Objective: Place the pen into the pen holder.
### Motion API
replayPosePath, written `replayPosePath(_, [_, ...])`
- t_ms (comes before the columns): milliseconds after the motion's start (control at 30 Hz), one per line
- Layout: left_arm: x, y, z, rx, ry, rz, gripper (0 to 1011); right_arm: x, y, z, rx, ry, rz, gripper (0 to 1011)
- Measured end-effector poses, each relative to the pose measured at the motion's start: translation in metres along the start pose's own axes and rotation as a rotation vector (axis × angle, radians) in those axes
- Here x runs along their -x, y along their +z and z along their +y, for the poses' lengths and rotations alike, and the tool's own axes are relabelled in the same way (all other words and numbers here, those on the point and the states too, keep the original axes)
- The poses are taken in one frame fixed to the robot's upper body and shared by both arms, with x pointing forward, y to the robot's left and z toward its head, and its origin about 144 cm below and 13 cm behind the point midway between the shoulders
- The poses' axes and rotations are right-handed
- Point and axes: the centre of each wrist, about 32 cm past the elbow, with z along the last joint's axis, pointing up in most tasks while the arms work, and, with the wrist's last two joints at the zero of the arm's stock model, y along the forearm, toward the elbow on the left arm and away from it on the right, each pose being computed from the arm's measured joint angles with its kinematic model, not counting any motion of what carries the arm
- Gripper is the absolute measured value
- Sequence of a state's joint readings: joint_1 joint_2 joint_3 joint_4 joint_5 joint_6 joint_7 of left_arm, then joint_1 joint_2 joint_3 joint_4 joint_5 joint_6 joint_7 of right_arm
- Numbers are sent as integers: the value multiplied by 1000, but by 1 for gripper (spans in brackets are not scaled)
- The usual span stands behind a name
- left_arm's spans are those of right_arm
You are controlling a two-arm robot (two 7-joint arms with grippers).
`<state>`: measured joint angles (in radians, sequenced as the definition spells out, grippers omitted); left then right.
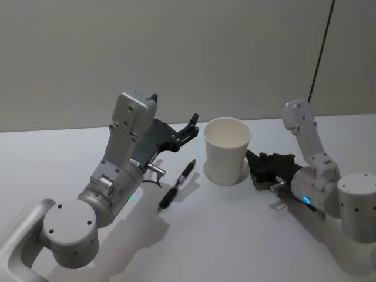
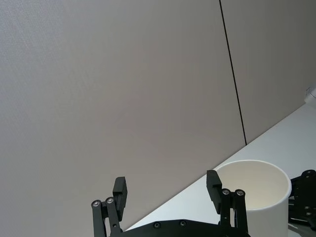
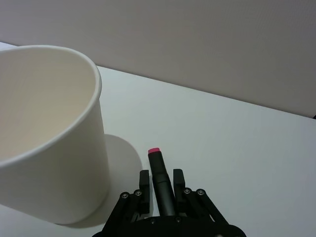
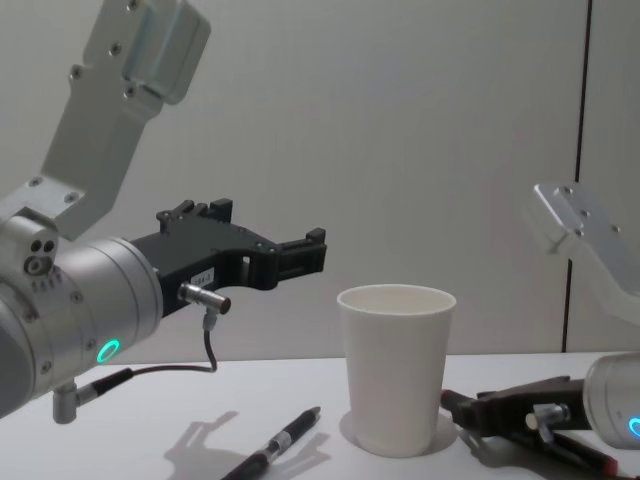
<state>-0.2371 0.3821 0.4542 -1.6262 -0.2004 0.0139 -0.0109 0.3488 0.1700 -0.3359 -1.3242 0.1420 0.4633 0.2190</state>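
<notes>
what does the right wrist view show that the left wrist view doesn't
Right wrist: the right gripper closing on a dark pen with a pink tip, close beside the cup. Left wrist: the left gripper open and empty, and a dark seam running down the wall. Both: the cup, the white table and the grey wall.

Your plain white paper cup [image 1: 227, 151] stands upright, mouth open. One black pen [image 1: 177, 185] lies flat near it on its left, not touching. A second dark pen [image 3: 159, 172], pink-tipped, is between the closing fingers of the right gripper [image 3: 161, 176], just beside the cup
</notes>
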Motion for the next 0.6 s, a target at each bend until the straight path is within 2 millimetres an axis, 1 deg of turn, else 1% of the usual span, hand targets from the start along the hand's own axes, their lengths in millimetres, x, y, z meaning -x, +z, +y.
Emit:
replayPosePath(367, [0, 0, 0, 0, 0, 0, 1001, 0, 0, 0, 0, 0, 0, 210])
replayPosePath(600, [0, 0, 0, 0, 0, 0, 1001, 0, 0, 0, 0, 0, 0, 185])
